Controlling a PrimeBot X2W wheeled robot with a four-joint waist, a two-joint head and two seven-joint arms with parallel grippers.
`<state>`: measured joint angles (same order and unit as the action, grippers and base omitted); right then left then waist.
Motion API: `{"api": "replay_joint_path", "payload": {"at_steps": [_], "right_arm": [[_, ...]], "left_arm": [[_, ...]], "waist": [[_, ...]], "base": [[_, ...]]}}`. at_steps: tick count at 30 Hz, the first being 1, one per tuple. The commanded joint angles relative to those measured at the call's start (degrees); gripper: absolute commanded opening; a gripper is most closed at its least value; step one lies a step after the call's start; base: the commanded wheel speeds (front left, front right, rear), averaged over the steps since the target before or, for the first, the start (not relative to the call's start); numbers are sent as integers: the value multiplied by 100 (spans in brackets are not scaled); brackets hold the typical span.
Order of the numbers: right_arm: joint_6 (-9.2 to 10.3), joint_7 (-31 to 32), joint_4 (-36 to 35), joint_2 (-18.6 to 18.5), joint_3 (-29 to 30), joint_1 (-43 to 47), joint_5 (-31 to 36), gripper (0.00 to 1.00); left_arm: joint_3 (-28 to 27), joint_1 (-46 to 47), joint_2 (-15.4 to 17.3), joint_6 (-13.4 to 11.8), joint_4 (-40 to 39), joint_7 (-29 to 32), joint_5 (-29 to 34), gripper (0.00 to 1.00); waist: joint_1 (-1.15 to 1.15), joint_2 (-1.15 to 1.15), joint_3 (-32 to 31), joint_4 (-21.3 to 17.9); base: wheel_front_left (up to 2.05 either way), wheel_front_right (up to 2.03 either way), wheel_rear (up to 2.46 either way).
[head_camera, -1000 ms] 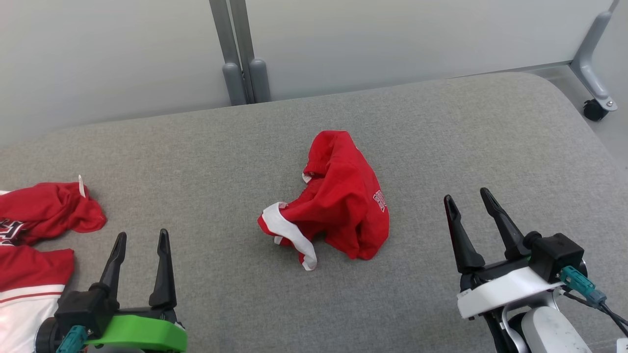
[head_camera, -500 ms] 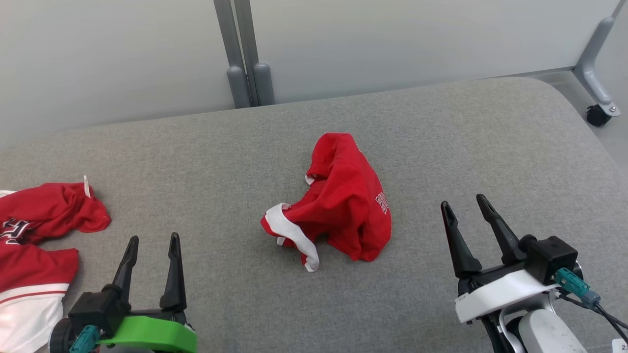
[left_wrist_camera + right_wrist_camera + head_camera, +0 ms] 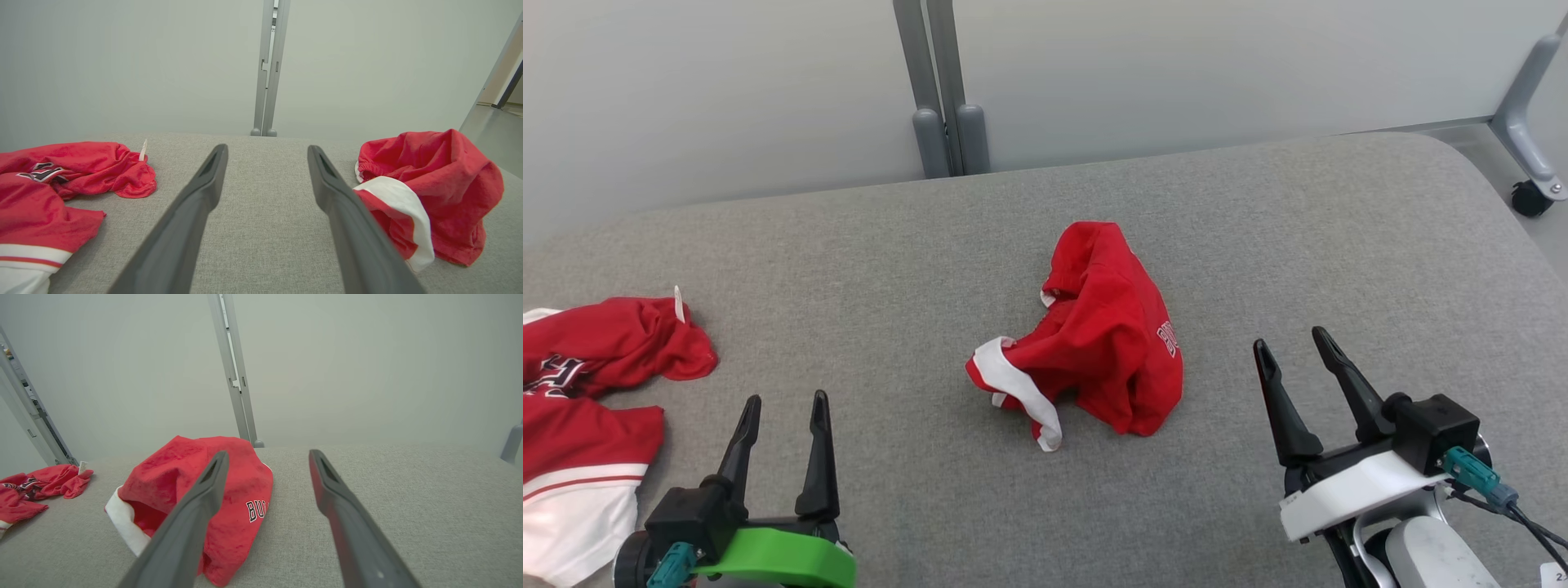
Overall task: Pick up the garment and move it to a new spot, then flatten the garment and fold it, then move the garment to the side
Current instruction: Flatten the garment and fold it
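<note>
Garment [image 3: 1107,343] heaped on grey surface [image 3: 849,245], long axis near-to-far, white-banded end pointing near-left; left gripper [image 3: 787,396] and right gripper [image 3: 1289,336] spread wide, empty.

A broad grey fabric-covered padded surface [image 3: 849,261] with a rounded far-right corner bears a crumpled red cloth garment with a white band [image 3: 1107,343] near its middle and, well apart at its left edge, a rumpled red-and-white jersey [image 3: 596,384].
</note>
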<state>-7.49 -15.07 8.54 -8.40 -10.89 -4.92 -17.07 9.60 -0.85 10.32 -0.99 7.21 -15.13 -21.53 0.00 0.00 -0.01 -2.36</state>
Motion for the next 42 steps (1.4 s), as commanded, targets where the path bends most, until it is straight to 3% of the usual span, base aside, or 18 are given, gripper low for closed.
{"api": "replay_joint_path", "payload": {"at_steps": [1,9,15,21,31,32,33,34,35,42], "right_arm": [[0,-15,21,-40,-16,5,-39,100],[0,-15,164,-69,-116,58,-116,100],[0,7,763,-72,-395,-159,-214,100],[0,432,1390,38,-551,-462,-237,100],[0,1010,2396,250,14,-986,162,100],[0,1025,2464,269,64,-1021,208,89],[0,1029,2538,288,115,-1055,261,50],[0,1020,2585,294,166,-1086,301,30],[0,994,2626,296,213,-1115,350,0],[0,771,2470,171,309,-1390,544,0]], "left_arm": [[-30,37,-5,32,16,-3,34,100],[-111,73,-113,138,99,-3,103,100],[-126,156,-164,203,159,-2,135,100],[-136,269,-213,263,242,-2,163,100],[-182,371,-346,359,348,-3,179,100],[-186,383,-355,371,349,-3,182,100],[-195,386,-364,385,361,-3,188,100],[-203,388,-373,395,369,-2,185,100],[-219,394,-382,400,379,-3,189,100],[-259,419,-465,457,410,-2,218,100]], "waist": [[0,0,4,18],[0,0,42,146],[0,0,141,369],[0,0,249,724],[0,0,395,1304],[0,0,407,1346],[0,0,417,1392],[0,0,427,1428],[0,0,433,1468],[0,0,494,1654]], "base": [[0,0,0],[0,0,0],[0,0,0],[0,0,0],[0,0,0],[0,0,0],[0,0,0],[0,0,0],[0,0,0],[0,0,0]]}}
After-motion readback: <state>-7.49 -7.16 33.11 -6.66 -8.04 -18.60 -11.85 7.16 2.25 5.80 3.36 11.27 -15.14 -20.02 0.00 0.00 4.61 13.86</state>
